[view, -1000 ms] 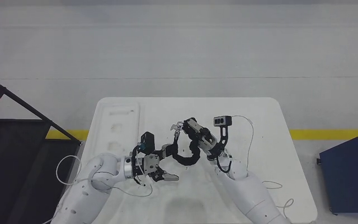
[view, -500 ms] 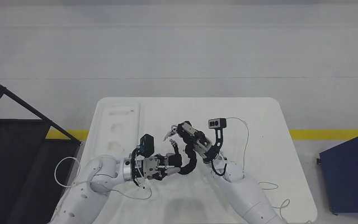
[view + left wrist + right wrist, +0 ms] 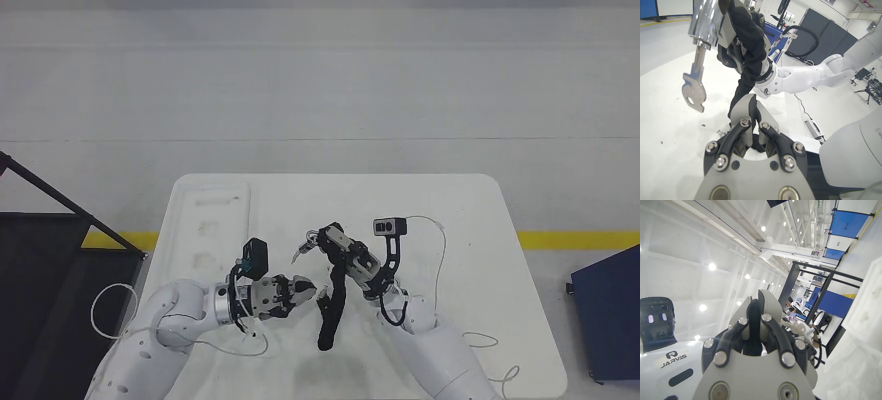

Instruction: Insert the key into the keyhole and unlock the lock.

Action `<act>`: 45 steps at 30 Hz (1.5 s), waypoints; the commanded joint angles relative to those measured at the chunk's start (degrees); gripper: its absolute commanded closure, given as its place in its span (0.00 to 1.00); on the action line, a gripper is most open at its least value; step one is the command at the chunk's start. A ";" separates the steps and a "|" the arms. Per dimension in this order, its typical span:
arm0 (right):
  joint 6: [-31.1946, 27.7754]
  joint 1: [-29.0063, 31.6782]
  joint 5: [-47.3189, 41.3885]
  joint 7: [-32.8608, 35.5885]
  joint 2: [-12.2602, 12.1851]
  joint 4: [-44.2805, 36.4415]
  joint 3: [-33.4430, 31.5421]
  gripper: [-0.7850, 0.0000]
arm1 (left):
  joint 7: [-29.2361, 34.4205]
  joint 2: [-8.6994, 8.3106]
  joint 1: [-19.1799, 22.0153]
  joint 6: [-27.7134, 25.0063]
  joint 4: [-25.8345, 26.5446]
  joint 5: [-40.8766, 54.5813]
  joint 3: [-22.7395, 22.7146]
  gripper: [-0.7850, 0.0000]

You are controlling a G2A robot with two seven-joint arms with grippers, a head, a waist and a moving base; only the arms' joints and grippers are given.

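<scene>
The lock is a black fabric-covered cable [image 3: 327, 305] with a chrome head [image 3: 705, 22]. A silver key [image 3: 694, 89] sticks out of the head's keyhole, bow hanging free; it also shows as key [image 3: 300, 247] above the table's middle. My right gripper [image 3: 333, 250] is shut on the cable just behind the head, with the black cable [image 3: 753, 311] pinched between its fingers. My left gripper [image 3: 753, 103] sits close below it, shut and empty beside a lower stretch of the cable. In the top view the cable runs straight toward the table's front edge.
A white moulded tray [image 3: 210, 225] lies along the left side of the white table [image 3: 450, 200]. A thin white wire [image 3: 445, 235] trails from the right wrist camera over the table's right half.
The cable was a curved loop between the two grippers and now hangs out straight toward the front edge. The right gripper has shifted left with the lock head; the left gripper has closed beside the cable.
</scene>
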State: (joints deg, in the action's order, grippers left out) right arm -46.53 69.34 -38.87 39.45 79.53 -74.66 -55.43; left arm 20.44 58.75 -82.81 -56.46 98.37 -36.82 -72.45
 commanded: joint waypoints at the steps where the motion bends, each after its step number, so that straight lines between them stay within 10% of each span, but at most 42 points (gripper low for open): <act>1: 0.04 0.15 -0.20 0.17 -0.07 -0.34 -0.54 1.00 | -0.12 -0.09 -0.13 0.08 0.00 0.15 -0.08 1.00; 14: -1.66 0.38 2.97 -2.37 -1.16 1.69 -7.95 1.00 | -2.03 -0.76 -1.09 1.46 0.07 0.59 -2.68 1.00; 17: -1.68 0.03 7.29 -4.54 -1.53 2.86 -10.11 1.00 | -2.88 -1.08 -2.22 1.74 0.79 1.23 -4.60 0.00; 45: 10.80 -3.65 44.38 -13.72 -3.67 9.08 -15.03 1.00 | -2.41 -1.98 -5.19 4.28 3.40 -2.12 -10.29 0.00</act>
State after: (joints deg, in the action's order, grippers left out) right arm -36.66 65.85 2.53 25.83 75.95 -65.49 -70.70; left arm 18.03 56.77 -88.00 -52.18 101.77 -38.94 -82.73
